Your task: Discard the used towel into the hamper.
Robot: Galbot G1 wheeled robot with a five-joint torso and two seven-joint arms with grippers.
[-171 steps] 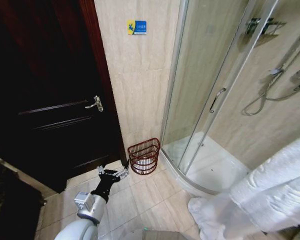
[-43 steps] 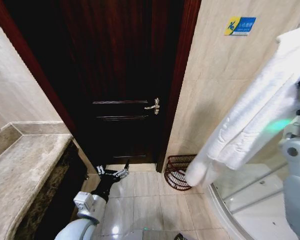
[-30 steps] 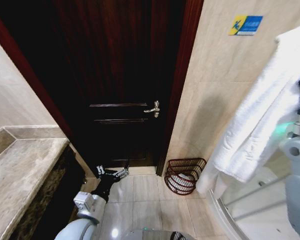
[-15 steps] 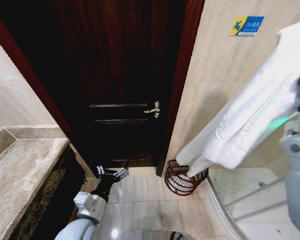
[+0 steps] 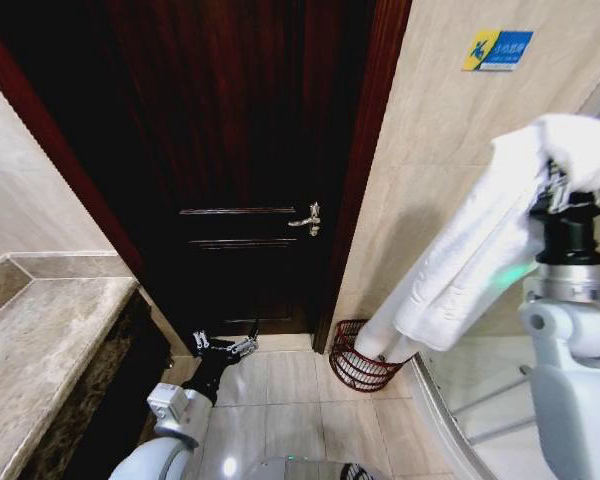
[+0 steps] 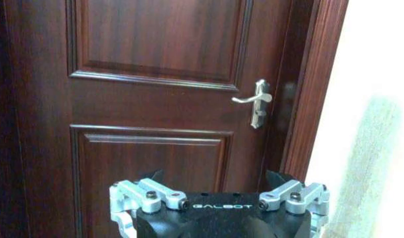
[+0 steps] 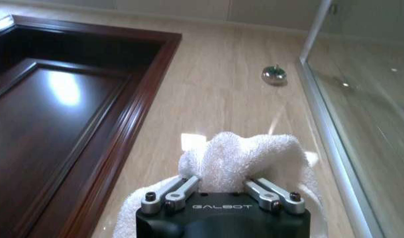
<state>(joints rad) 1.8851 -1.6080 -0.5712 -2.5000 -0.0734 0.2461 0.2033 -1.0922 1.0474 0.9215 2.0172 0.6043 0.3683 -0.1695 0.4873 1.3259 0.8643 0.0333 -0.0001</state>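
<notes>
My right gripper (image 5: 570,190) is clamped on the white towel (image 5: 470,270), held high at three o'clock; its tail (bunched) hangs into the hamper (image 5: 360,365) at five o'clock, by the door (image 5: 250,150). My left gripper (image 5: 223,347) hangs low at seven o'clock, fingers spread, holding nothing.

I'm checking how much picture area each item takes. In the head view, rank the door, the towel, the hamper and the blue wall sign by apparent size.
1. door
2. towel, enlarged by nearness to the camera
3. hamper, partly hidden behind the towel
4. blue wall sign
</notes>
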